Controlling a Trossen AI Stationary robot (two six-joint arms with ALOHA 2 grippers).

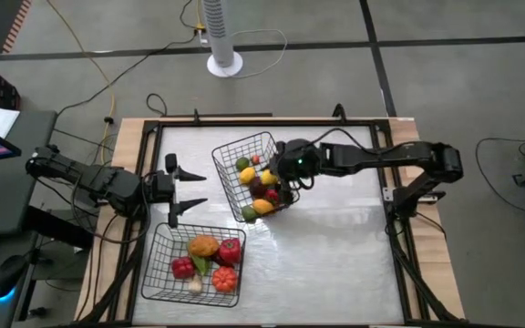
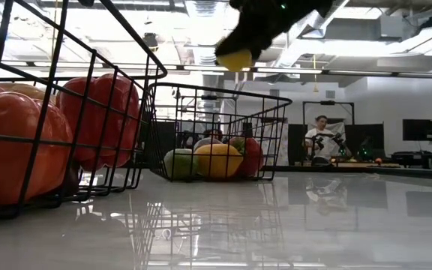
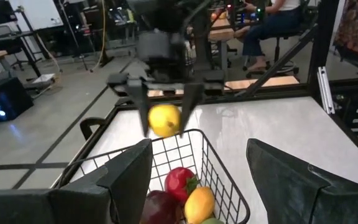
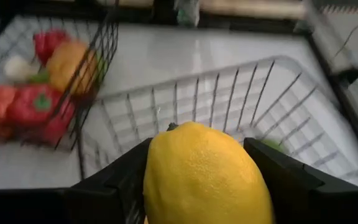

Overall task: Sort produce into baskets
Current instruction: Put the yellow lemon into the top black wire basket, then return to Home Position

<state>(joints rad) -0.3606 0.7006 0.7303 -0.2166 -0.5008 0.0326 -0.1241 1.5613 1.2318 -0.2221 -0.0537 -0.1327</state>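
Right wrist view, right tool [image 4: 204,171] pinching yellow lemon [image 4: 205,177] above upper basket [image 4: 278,112], left tool [image 1: 185,189] spread, waiting

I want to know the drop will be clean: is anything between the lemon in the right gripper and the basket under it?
Nothing visible. The right gripper holds the lemon in the air above the open top of the far basket. Below it lie only produce pieces already in that basket. The left gripper waits, open, beside the near basket.
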